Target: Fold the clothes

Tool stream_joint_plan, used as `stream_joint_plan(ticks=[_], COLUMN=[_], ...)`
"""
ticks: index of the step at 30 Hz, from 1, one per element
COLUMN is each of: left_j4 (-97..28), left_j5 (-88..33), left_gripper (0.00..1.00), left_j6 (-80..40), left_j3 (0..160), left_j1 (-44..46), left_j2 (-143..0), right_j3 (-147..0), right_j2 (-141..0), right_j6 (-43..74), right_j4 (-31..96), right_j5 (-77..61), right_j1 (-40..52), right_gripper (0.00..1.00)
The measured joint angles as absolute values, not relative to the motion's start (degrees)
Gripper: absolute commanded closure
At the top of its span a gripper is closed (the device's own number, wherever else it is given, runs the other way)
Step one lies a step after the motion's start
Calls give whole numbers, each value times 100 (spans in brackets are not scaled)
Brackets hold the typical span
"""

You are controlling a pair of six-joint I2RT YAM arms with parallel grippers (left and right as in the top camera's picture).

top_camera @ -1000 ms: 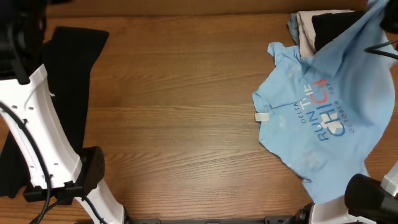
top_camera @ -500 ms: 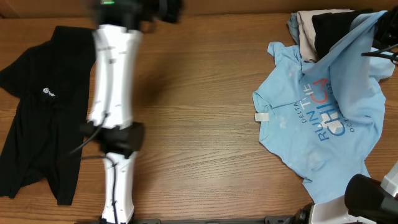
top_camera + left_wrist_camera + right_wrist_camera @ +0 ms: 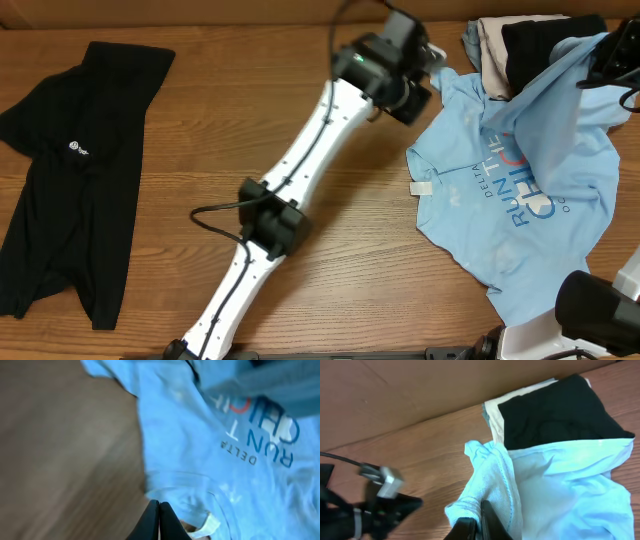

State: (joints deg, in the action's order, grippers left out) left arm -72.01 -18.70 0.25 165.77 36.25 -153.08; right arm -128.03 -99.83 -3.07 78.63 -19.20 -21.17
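Light blue T-shirt (image 3: 520,200), right of frame, upper edge lifted by right gripper (image 3: 479,527) pinched on it; left gripper (image 3: 158,520), tips together and empty, newly swung across to its left edge, folding not begun.

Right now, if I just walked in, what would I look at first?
Probably the long white left arm, slanting across the wooden table and stretched toward the light blue T-shirt on the right. The right claw holds part of that shirt up over a clothes pile in the far right corner. A black shirt lies on the left.
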Motion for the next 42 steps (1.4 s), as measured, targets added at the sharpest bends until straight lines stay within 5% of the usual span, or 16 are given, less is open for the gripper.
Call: stream_joint_plan(ticks=[42], left_j4=[-6427], left_j5=[-1271], left_gripper=[96], left_j6=[43], left_j3=[16295], left_j1=[4093], left_j2=[-16503], right_j3=[-11773], right_j2=[-10272], right_j6=[-320], right_j4=[8169], right_j5=[-1925], right_j1=[-2117], right_gripper=[96])
